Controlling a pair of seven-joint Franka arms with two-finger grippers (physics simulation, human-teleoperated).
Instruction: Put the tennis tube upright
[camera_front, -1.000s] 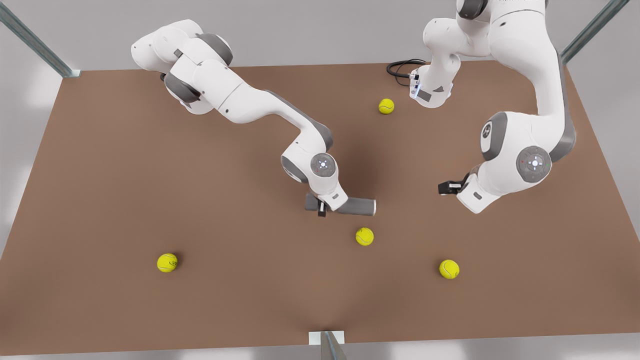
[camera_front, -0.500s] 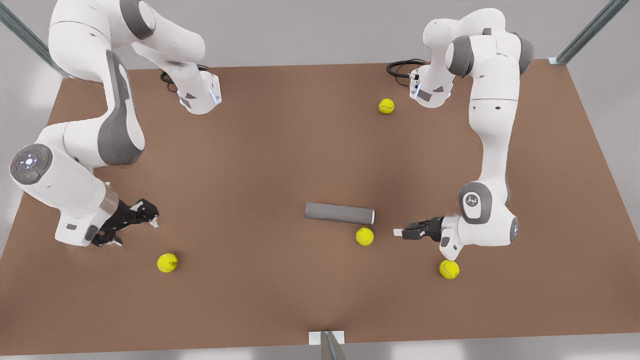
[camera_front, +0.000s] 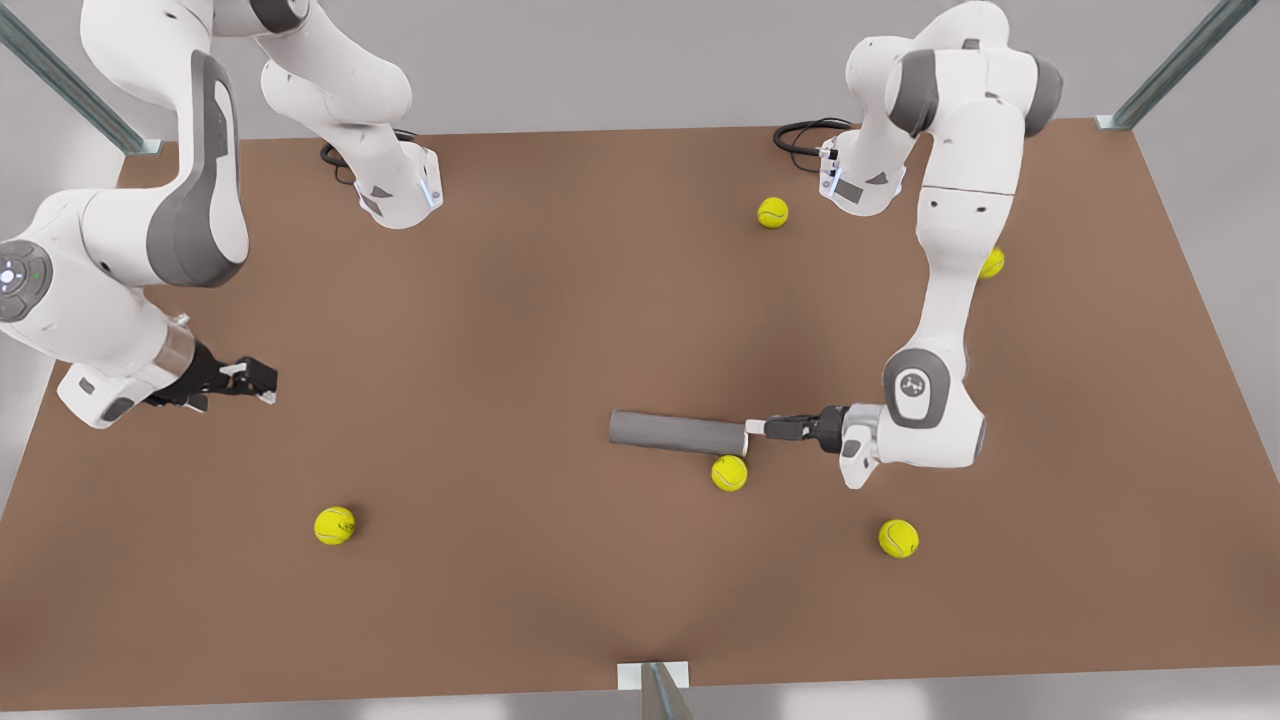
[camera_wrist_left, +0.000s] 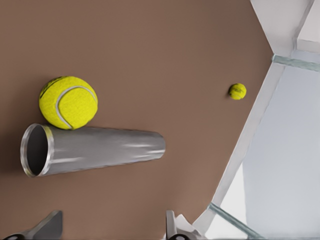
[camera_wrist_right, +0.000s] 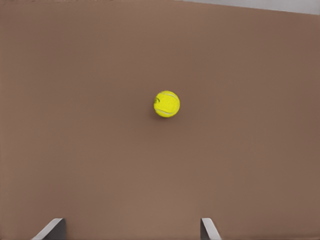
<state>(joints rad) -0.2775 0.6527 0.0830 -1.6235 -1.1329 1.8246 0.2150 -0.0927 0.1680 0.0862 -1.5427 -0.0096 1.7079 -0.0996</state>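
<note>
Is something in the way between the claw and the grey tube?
Nothing visible. The left claw is open right at the open silvery end of the tennis tube, which lies flat. A tennis ball rests against the tube's side, not between them. The right claw waits far off.

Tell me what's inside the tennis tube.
The tennis tube lies on its side; the left wrist view looks into its open mouth, where the near part is dark and bare. Deeper in is hidden.

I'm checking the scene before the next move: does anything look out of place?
The tube lies on its side on the table, not upright, a ball against it. The left gripper, open, sits at its open rim. The right gripper waits, open.
</note>
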